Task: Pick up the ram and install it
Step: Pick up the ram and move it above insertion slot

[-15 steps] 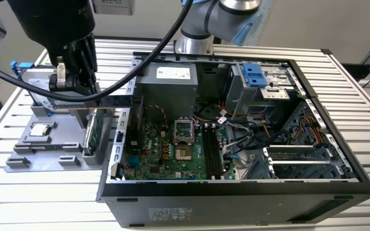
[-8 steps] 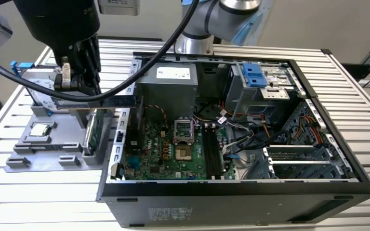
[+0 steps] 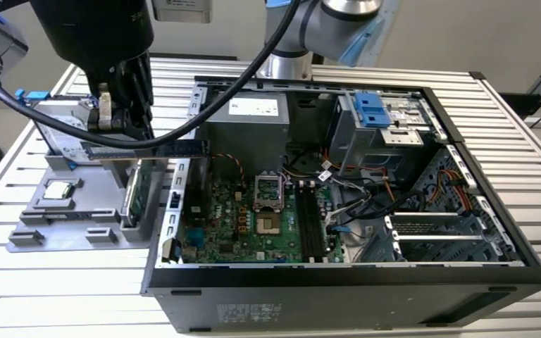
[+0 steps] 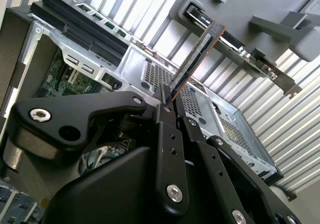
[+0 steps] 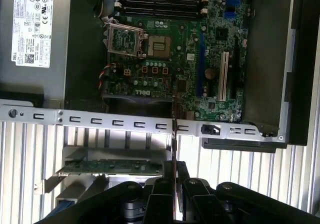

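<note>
My gripper (image 3: pixel 125 137) is shut on the ram (image 3: pixel 181 148), a long thin dark stick held level in the air. It hangs over the left wall of the open computer case (image 3: pixel 172 211), between the case and the grey holder (image 3: pixel 64 211) at the exterior view's left. In the second wrist view the ram (image 4: pixel 197 59) sticks out edge-on from the gripper (image 4: pixel 170 101). In the first wrist view the ram (image 5: pixel 173 134) is a thin line above the gripper (image 5: pixel 174 171). The black memory slots (image 3: pixel 310 222) on the motherboard (image 3: pixel 242 225) lie inside the case, apart from the ram.
An upright green card with a metal bracket (image 3: pixel 135 190) and a square silver processor chip (image 3: pixel 59 189) sit in the grey holder. Inside the case are a power supply (image 3: pixel 247 116), the processor socket (image 3: pixel 270 204), loose cables (image 3: pixel 355 190) and a drive cage (image 3: pixel 383 120).
</note>
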Controlling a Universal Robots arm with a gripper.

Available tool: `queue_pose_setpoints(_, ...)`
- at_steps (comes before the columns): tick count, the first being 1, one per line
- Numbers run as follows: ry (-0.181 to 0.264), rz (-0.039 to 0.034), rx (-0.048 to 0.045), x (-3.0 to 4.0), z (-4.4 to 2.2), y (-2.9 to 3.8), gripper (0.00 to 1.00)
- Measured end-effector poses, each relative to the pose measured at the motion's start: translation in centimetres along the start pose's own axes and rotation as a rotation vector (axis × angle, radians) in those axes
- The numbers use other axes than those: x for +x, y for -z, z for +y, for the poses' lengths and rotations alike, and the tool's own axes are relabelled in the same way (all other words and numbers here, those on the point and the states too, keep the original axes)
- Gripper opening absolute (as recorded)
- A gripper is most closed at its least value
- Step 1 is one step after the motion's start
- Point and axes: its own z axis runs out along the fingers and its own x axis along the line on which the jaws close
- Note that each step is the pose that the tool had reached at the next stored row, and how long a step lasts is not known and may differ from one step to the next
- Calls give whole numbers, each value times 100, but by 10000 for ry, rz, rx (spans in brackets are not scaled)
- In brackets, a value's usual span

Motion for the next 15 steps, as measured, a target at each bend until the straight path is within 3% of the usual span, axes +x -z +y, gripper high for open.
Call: queue_pose_setpoints(15,0,1,0,-5,99,-4,0)
